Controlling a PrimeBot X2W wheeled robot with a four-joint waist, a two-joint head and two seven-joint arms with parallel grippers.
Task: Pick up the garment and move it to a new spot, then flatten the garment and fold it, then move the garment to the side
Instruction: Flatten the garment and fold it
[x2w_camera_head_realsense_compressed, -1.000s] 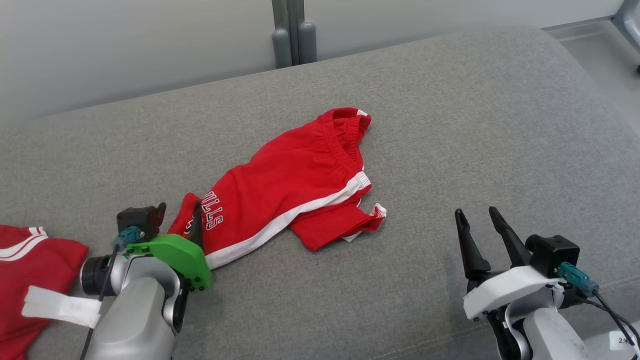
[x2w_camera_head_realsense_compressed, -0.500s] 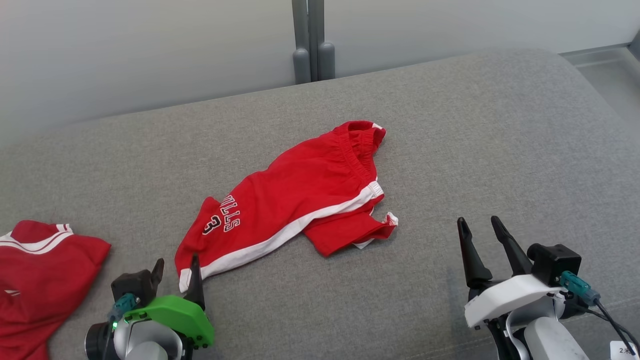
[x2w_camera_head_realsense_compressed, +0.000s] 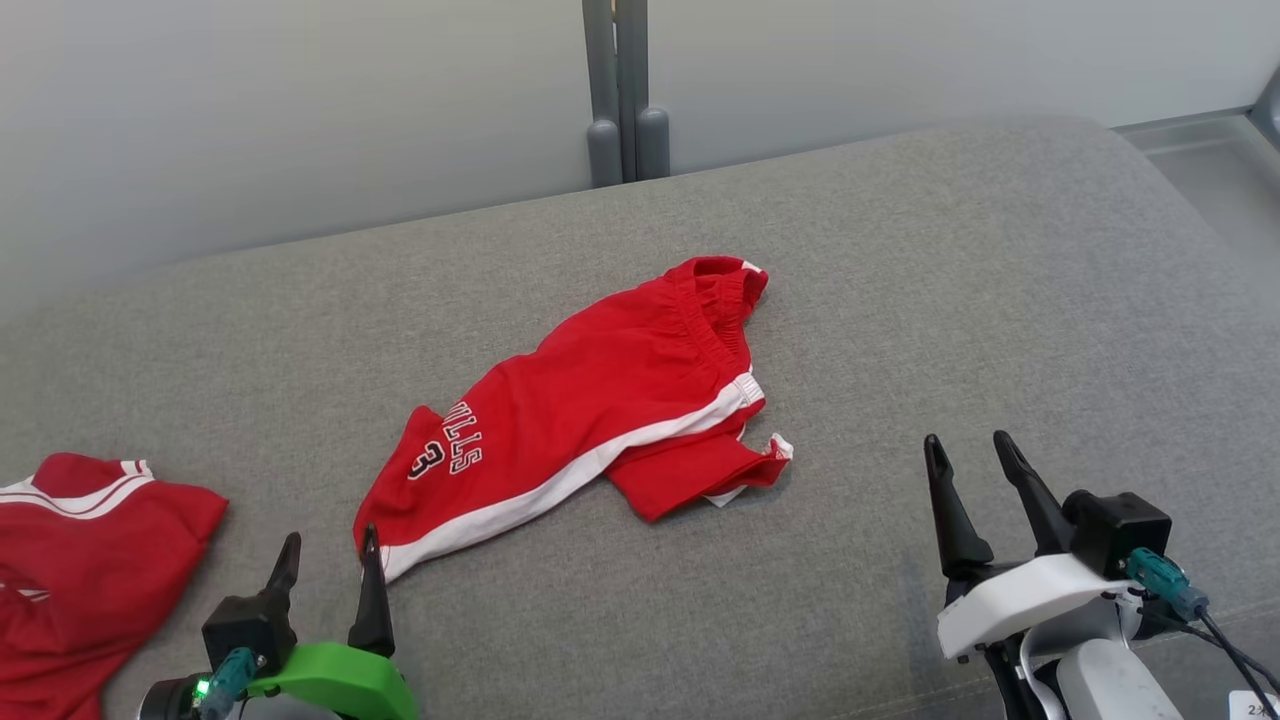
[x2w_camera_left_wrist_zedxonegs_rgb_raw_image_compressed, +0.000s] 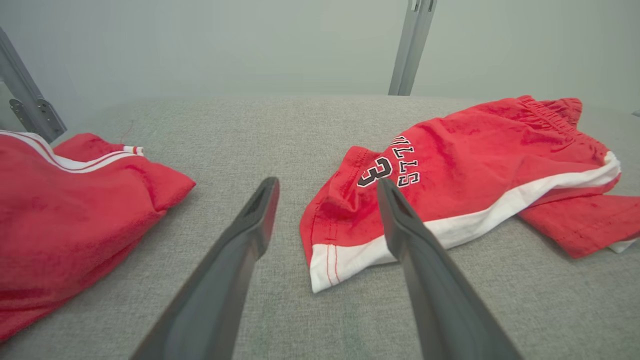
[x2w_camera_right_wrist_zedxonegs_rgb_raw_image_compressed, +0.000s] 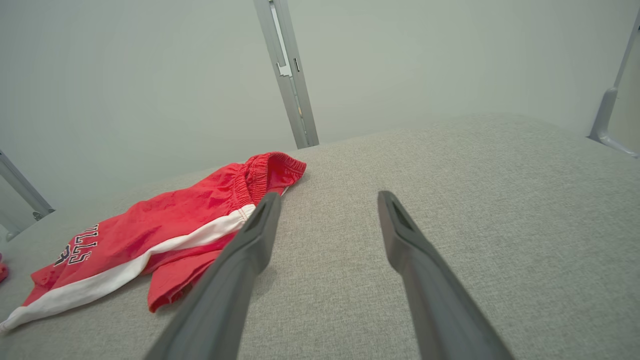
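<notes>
The garment (x2w_camera_head_realsense_compressed: 90, 540), a red shirt with white red-striped trim, lies bunched at the left edge of the grey cushion; it is also at the left of the left wrist view (x2w_camera_left_wrist_zedxonegs_rgb_raw_image_compressed: 65, 210). Red shorts (x2w_camera_head_realsense_compressed: 590, 410) with a white side band and black-and-white lettering lie spread in the middle (x2w_camera_left_wrist_zedxonegs_rgb_raw_image_compressed: 475, 165) (x2w_camera_right_wrist_zedxonegs_rgb_raw_image_compressed: 165, 225). My left gripper (x2w_camera_head_realsense_compressed: 330, 540) stands open and empty, its tips just short of the shorts' near leg hem (x2w_camera_left_wrist_zedxonegs_rgb_raw_image_compressed: 327, 185), to the right of the garment. At the lower right my right gripper (x2w_camera_head_realsense_compressed: 968, 440) is open over bare cushion (x2w_camera_right_wrist_zedxonegs_rgb_raw_image_compressed: 328, 196), empty.
The grey upholstered cushion (x2w_camera_head_realsense_compressed: 1000, 300) runs back to a pale wall, where grey posts (x2w_camera_head_realsense_compressed: 620, 130) stand at the middle. Its right end rounds off near a strip of floor (x2w_camera_head_realsense_compressed: 1200, 150).
The camera has shifted a little. My left gripper has drawn back from the shorts' leg hem toward the near edge, open. The shorts and the right gripper stay as they were.
</notes>
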